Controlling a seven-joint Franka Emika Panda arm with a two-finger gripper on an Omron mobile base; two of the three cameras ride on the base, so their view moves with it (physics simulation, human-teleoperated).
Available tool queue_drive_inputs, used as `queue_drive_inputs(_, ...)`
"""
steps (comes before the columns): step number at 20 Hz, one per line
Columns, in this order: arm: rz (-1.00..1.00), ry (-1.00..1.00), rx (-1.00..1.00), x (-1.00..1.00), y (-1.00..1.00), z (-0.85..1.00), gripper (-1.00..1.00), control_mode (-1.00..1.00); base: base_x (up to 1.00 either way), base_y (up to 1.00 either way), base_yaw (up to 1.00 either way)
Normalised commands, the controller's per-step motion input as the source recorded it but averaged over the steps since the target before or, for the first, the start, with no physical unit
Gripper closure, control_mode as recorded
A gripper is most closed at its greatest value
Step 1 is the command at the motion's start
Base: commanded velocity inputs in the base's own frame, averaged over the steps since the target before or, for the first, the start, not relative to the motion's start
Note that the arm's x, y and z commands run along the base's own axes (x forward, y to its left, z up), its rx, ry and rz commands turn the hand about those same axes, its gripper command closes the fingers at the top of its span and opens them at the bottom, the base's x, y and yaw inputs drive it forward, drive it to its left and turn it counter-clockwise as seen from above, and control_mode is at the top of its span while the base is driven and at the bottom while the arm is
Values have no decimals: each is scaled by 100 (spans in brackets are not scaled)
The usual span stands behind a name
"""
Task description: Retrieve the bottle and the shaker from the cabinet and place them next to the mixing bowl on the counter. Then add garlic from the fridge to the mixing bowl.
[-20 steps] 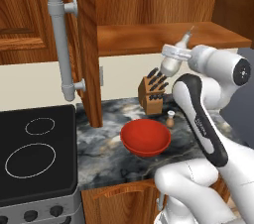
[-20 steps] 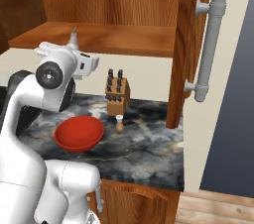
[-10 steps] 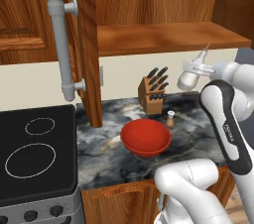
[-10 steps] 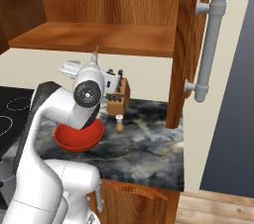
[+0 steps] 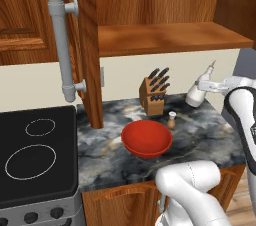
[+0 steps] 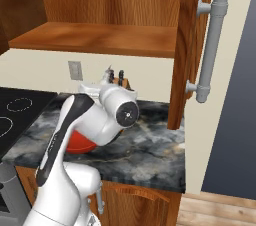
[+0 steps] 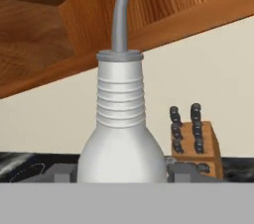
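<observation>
Hand view: claw (image 7: pixel 121 171) is holding 1 white bottle (image 7: pixel 121 134) w/ a long spout, fingers pressed on both sides. Left base view: bottle (image 5: pixel 198 91) is up in the air, tilted, over the right end of the desk (image 5: pixel 210 135). Below sit 1 red bowl (image 5: pixel 147 139), 1 small shaker (image 5: pixel 171 119) just beside it, 1 knife block (image 5: pixel 154 92) at the back. Step now, I think: putting the bottle down. Next: lower it near the bowl, stand it up straight, let go.

White bottle (image 7: pixel 121 134) with grey spout clamped between end effector (image 7: pixel 121 172) fingertips (image 7: pixel 62 173); knife block (image 7: pixel 194 141) beyond, right; cabinet shelf (image 7: pixel 59 34) above.
</observation>
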Motion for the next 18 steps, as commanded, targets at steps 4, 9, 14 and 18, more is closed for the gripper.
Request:
queue_drive_inputs(4,10,0,-1,3,-18,-54,100,-100,0,0,0)
queue_drive_inputs(9,14,0,-2,8,-18,-56,100,-100,0,0,0)
queue_drive_inputs(14,14,0,-1,10,-8,-70,100,-100,0,0,0)
queue_drive_inputs(18,14,0,-4,9,-8,-70,100,-100,0,0,0)
